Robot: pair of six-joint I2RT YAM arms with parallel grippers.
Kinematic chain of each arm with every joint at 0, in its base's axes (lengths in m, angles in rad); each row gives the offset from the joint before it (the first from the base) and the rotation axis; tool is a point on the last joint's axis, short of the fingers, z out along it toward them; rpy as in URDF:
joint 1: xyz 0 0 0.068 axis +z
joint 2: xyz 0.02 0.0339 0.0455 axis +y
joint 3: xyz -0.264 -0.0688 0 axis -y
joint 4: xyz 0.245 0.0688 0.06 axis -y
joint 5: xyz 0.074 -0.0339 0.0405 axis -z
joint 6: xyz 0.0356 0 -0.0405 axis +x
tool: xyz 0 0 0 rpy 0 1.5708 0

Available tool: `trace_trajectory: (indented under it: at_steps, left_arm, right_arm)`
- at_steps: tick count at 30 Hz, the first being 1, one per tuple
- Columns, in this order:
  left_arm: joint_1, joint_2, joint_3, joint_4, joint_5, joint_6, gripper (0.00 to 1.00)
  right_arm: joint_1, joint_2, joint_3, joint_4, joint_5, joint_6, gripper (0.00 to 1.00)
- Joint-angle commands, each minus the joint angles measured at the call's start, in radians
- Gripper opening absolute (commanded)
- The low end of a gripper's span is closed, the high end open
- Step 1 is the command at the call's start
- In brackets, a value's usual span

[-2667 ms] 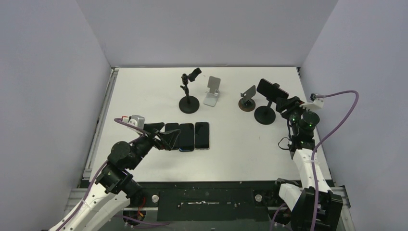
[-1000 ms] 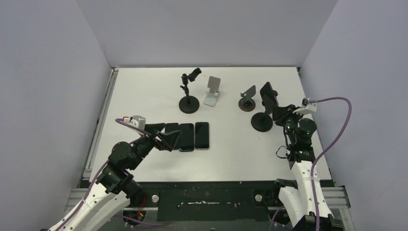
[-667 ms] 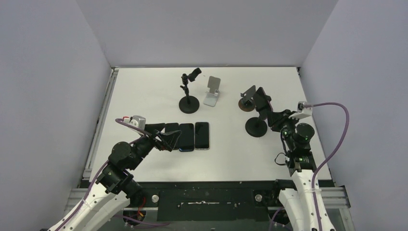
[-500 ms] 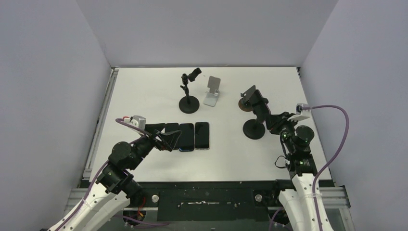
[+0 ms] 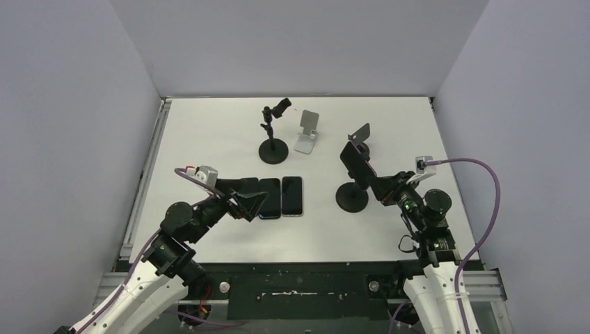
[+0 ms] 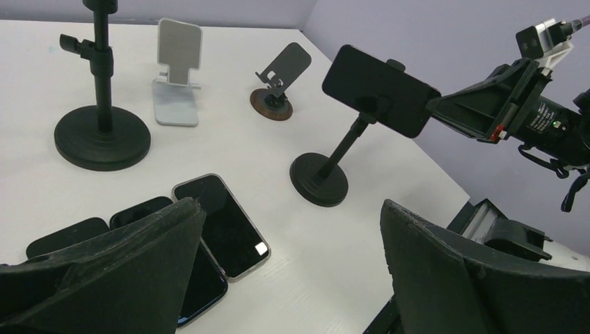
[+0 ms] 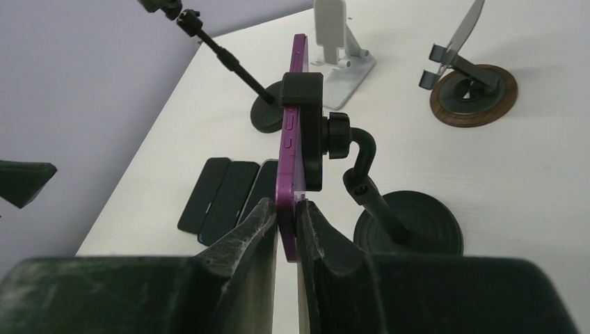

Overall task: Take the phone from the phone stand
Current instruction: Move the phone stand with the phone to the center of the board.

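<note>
Phone (image 7: 298, 56) stands edge-on in your right gripper (image 7: 286, 223), which pinches its near end; long axis runs straight away from the wrist, mid-body clamped in the stand (image 7: 410, 223). Left gripper (image 6: 292, 209) gapes wide, well apart.
</note>
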Motion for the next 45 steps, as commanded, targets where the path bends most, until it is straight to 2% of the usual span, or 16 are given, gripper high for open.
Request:
trace_trajectory:
  at_steps: [1,13,18,23,27,30,34,38,42,45]
  left_arm:
    - [0.0,0.027,0.01,0.055,0.05,-0.001,0.97]
    - [-0.001,0.061,0.014,0.07,0.079,0.008,0.97]
    - [-0.001,0.105,0.028,0.144,0.14,0.017,0.97]
    - [-0.001,0.247,0.112,0.269,0.232,0.056,0.97]
    - [-0.003,0.376,0.194,0.317,0.277,0.167,0.97]
    - [-0.006,0.44,0.222,0.366,0.333,0.314,0.97]
    - [-0.038,0.504,0.246,0.366,0.317,0.524,0.97]
    - [-0.073,0.57,0.259,0.391,0.328,0.671,0.97]
    - [-0.095,0.632,0.303,0.357,0.326,0.813,0.97]
    - [-0.107,0.683,0.361,0.271,0.34,0.935,0.97]
  right_arm:
    - [0.024,-0.001,-0.014,0.065,-0.137,0.056,0.0]
    - [0.072,0.116,-0.029,0.268,-0.332,0.105,0.0]
    - [0.081,0.146,0.0,0.192,-0.335,0.049,0.0]
    - [0.088,0.157,0.053,0.055,-0.31,-0.014,0.0]
    - [0.094,0.171,0.118,-0.072,-0.278,-0.046,0.0]
    - [0.099,0.191,0.176,-0.164,-0.258,-0.061,0.0]
    - [0.104,0.212,0.258,-0.265,-0.232,-0.073,0.0]
    - [0.108,0.233,0.304,-0.31,-0.221,-0.084,0.0]
    - [0.114,0.243,0.319,-0.337,-0.208,-0.11,0.0]
    - [0.114,0.259,0.339,-0.372,-0.203,-0.132,0.0]
